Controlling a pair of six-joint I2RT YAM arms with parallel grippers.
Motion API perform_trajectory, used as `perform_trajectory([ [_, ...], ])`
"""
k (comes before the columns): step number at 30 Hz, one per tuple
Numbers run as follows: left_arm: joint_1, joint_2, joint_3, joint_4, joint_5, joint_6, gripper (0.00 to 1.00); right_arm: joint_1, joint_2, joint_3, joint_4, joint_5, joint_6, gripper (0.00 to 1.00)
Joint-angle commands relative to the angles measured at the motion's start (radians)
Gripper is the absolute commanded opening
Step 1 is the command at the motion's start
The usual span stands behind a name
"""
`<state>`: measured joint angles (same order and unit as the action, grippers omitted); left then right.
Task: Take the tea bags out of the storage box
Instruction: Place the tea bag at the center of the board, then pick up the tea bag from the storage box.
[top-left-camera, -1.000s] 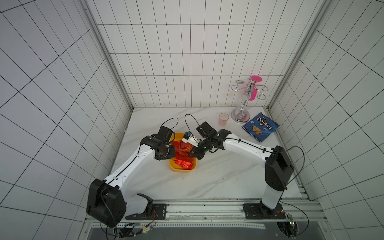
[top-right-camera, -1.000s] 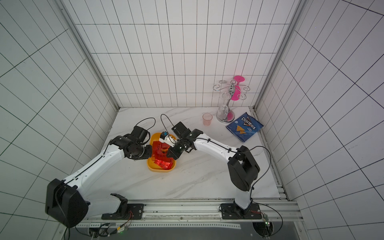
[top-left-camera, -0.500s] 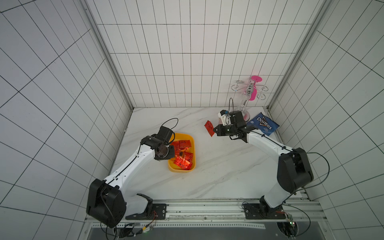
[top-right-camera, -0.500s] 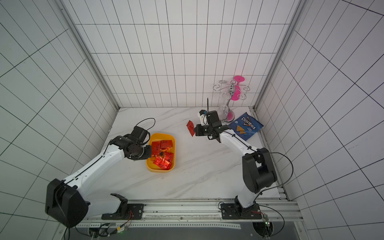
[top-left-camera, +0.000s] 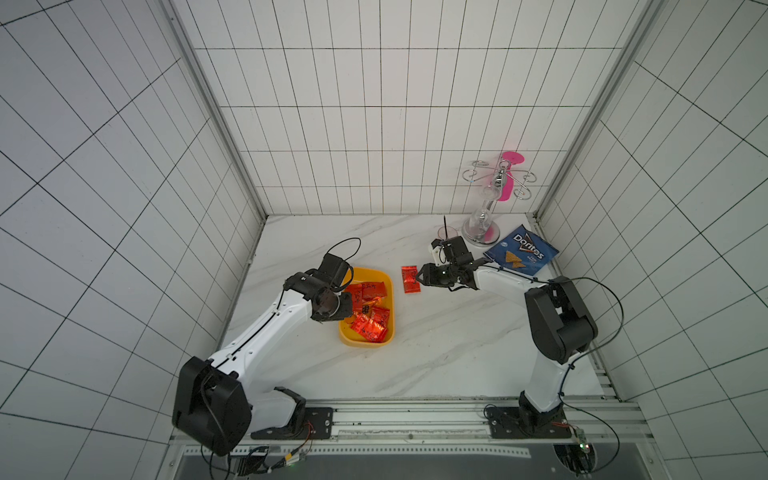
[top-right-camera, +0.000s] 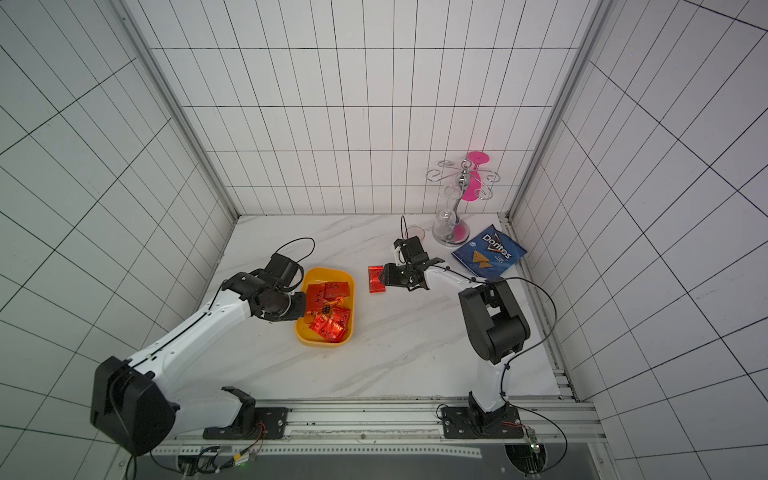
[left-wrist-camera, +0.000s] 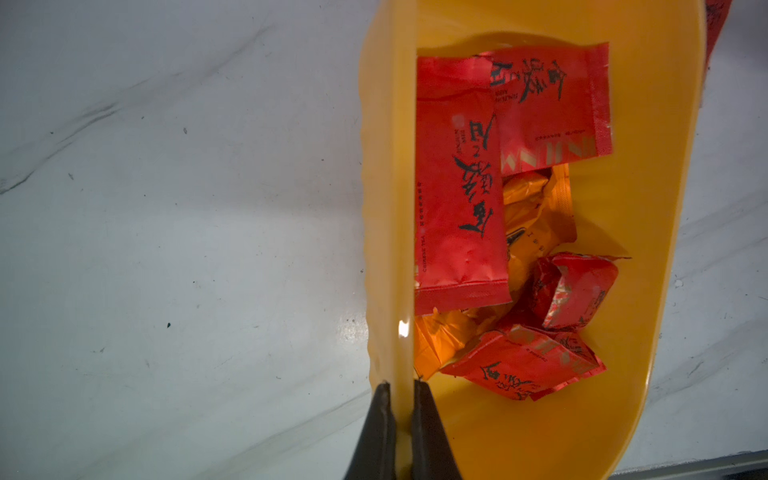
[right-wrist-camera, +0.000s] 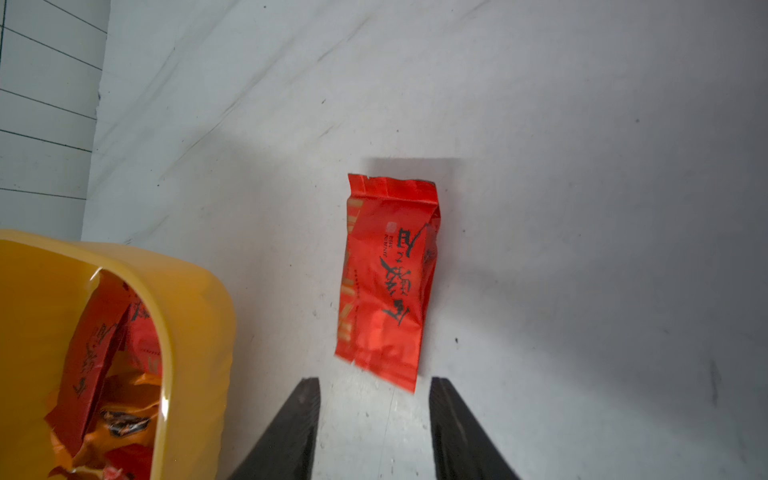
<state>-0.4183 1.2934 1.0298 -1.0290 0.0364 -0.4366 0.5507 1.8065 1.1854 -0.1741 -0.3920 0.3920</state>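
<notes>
The right gripper (right-wrist-camera: 374, 384) gapes close to one red tea bag (right-wrist-camera: 386, 278) lying loose on the tabletop (right-wrist-camera: 582, 124) beside the yellow storage box (left-wrist-camera: 388, 208), its wall pinched by the left gripper (left-wrist-camera: 399, 384); next, probably, reach inside for another sachet (left-wrist-camera: 457, 187).
</notes>
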Motion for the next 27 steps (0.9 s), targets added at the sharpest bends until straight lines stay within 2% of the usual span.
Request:
perform_trajectory([
  [1,-0.005,-0.014,0.000,0.032,0.030,0.008,0.00,0.015,-0.139,0.072,-0.076,-0.136,-0.123,0.44],
  [3,-0.005,-0.022,-0.001,0.033,0.034,0.007,0.00,0.063,-0.178,0.057,-0.068,-0.233,-0.143,0.43],
  [8,-0.007,-0.036,-0.005,0.040,0.042,0.009,0.00,0.265,-0.205,0.036,-0.112,-0.274,-0.268,0.46],
  [12,-0.010,-0.038,-0.005,0.041,0.051,0.012,0.00,0.327,-0.152,0.061,-0.087,-0.379,-0.295,0.46],
  [16,-0.013,-0.042,-0.007,0.040,0.048,0.011,0.00,0.359,-0.049,0.121,-0.124,-0.393,-0.326,0.45],
  [18,-0.015,-0.044,-0.007,0.041,0.047,0.011,0.00,0.378,0.009,0.174,-0.191,-0.358,-0.355,0.45],
  [24,-0.023,-0.046,-0.006,0.041,0.044,0.009,0.00,0.397,0.089,0.218,-0.214,-0.265,-0.390,0.44],
  [27,-0.026,-0.046,-0.007,0.041,0.046,0.008,0.00,0.407,0.116,0.244,-0.250,-0.258,-0.408,0.36],
])
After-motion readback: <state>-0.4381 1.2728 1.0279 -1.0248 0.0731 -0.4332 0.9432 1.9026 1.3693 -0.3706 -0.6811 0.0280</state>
